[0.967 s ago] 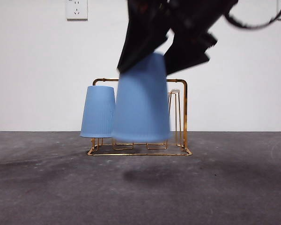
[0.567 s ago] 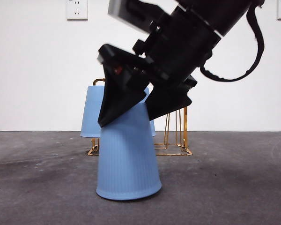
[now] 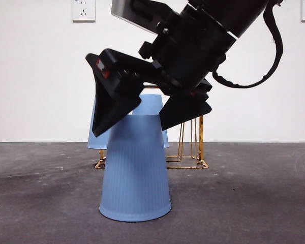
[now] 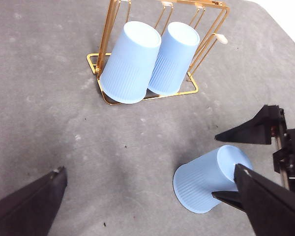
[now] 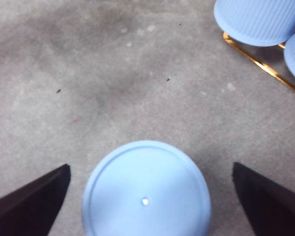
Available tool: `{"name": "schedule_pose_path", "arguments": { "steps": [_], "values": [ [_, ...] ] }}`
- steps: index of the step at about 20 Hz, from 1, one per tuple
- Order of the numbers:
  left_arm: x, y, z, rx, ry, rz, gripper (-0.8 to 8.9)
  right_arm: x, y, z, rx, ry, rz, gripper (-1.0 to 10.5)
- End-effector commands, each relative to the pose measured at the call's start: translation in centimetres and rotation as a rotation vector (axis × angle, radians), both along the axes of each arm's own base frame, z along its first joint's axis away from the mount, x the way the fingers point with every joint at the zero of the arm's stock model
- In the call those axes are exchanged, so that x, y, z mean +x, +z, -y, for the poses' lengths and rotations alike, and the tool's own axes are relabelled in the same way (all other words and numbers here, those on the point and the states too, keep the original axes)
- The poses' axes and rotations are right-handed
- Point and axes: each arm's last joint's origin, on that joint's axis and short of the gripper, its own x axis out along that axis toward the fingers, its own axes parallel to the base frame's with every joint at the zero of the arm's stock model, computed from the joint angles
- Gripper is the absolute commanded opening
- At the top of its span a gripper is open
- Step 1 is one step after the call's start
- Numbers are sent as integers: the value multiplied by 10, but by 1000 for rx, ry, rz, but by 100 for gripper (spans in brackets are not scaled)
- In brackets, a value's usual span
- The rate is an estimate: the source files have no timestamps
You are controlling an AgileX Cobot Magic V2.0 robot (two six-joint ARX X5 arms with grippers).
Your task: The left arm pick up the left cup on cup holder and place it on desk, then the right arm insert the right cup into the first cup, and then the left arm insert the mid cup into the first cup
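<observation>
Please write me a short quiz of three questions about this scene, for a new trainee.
1. True or false: the blue cup on the desk stands upside down.
2. How many cups sit on the cup holder? A: one. B: two. C: three.
3. Fill in: the jaws of the right pincer, on either side of the blue cup's top, are ___.
Key: 1 true; 2 B; 3 open.

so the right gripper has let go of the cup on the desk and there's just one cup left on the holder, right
Not quite: two cups are on the cup holder, as the left wrist view shows. The rest holds: the right gripper is open, its jaws apart on either side of the cup standing upside down on the desk.
</observation>
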Motion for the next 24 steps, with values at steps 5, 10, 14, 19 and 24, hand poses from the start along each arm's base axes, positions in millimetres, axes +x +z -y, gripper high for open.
{"name": "schedule_pose_path", "arguments": {
  "steps": [5,10,14,19,24],
  "values": [
    [5,14,4,-16,-34,104,545,-19,62,24,133,-40,133,551],
    [34,21,24,-51,-95,192,545,-43,115,67,164,-115,200,551],
    [70,18,51,1,-86,239,545,-64,136,98,183,-171,245,551],
    [106,4,80,92,-70,283,544,-79,145,120,206,-217,266,551],
    [130,-10,98,177,-36,304,544,-87,146,131,203,-235,265,551]
  ]
}}
